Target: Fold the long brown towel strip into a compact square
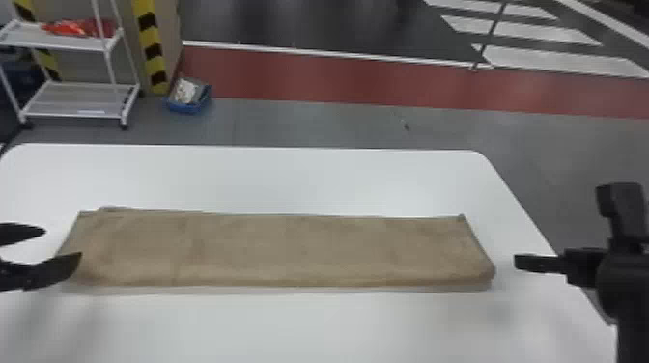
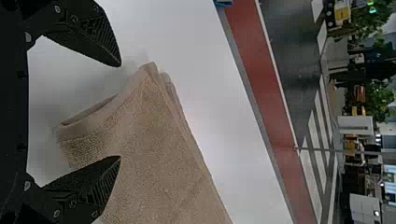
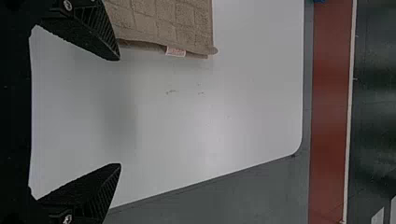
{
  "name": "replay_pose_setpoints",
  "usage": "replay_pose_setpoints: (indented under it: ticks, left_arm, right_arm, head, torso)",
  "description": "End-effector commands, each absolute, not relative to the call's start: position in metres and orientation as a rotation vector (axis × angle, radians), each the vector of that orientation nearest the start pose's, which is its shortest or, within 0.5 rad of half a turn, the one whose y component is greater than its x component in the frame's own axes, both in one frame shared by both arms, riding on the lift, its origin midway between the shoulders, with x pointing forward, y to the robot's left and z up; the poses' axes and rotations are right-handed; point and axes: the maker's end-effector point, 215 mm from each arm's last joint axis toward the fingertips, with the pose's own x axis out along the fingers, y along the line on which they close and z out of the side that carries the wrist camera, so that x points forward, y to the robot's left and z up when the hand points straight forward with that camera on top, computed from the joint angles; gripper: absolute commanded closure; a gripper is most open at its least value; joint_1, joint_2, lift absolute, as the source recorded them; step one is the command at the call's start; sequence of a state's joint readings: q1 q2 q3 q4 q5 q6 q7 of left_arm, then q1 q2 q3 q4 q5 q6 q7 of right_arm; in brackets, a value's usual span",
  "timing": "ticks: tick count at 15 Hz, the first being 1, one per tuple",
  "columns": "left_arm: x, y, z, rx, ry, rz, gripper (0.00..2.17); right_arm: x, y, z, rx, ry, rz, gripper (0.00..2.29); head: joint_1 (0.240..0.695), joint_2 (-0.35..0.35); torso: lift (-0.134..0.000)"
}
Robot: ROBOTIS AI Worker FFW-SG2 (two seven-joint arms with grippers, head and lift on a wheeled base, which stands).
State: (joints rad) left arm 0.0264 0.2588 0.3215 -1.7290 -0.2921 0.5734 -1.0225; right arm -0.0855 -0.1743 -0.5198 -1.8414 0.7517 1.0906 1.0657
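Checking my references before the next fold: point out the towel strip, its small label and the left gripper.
Towel strip (image 1: 289,251): head view, middle of its upper face.
Small label (image 3: 175,52): right wrist view, middle of the label.
Left gripper (image 2: 120,111): left wrist view, midway between its parted fingertips.

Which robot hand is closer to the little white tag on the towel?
Right: the right gripper is off the right end of the towel, near the white tag; the left gripper is at the left end.
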Motion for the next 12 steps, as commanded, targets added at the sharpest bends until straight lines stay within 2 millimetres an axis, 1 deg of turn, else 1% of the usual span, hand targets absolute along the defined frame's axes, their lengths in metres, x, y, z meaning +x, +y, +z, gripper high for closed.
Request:
replay_pose_setpoints:
  ticks: [1, 3, 5, 7, 8, 10, 11, 12]
  left_arm:
    - [0.497, 0.348, -0.436, 0.093, 0.664, -0.481, 0.21]
    - [0.496, 0.351, -0.441, 0.044, 0.698, -0.436, 0.21]
    - [0.494, 0.35, -0.445, -0.01, 0.723, -0.408, 0.21]
    - [0.496, 0.347, -0.445, -0.035, 0.737, -0.399, 0.21]
    - [0.497, 0.343, -0.447, -0.04, 0.749, -0.394, 0.29]
    - [0.501, 0.341, -0.443, -0.035, 0.745, -0.399, 0.47]
    - [0.5, 0.34, -0.441, -0.044, 0.742, -0.412, 0.67]
    - [0.5, 0.34, -0.438, -0.054, 0.736, -0.422, 0.98]
  right_arm:
    - [0.435, -0.516, -0.415, -0.031, 0.879, -0.069, 0.07]
    - [0.433, -0.518, -0.417, -0.033, 0.881, -0.07, 0.07]
    - [0.433, -0.518, -0.42, -0.033, 0.886, -0.068, 0.07]
    - [0.433, -0.519, -0.423, -0.035, 0.89, -0.064, 0.07]
    - [0.433, -0.519, -0.423, -0.037, 0.889, -0.063, 0.07]
    - [0.433, -0.518, -0.424, -0.035, 0.891, -0.062, 0.07]
    - [0.433, -0.519, -0.424, -0.039, 0.89, -0.061, 0.07]
    - [0.433, -0.521, -0.424, -0.045, 0.89, -0.061, 0.07]
  head:
    - [0.695, -0.188]
    - [0.695, -0.192]
    - [0.695, -0.195]
    - [0.695, -0.197]
    - [0.695, -0.2]
    - [0.695, -0.204]
    - [0.695, -0.206]
    - [0.695, -0.208]
  torso:
    - [-0.125]
    - [-0.125]
    - [-0.125]
    - [-0.125]
    - [-0.125]
    - [-0.125]
    - [-0.125]
    - [-0.125]
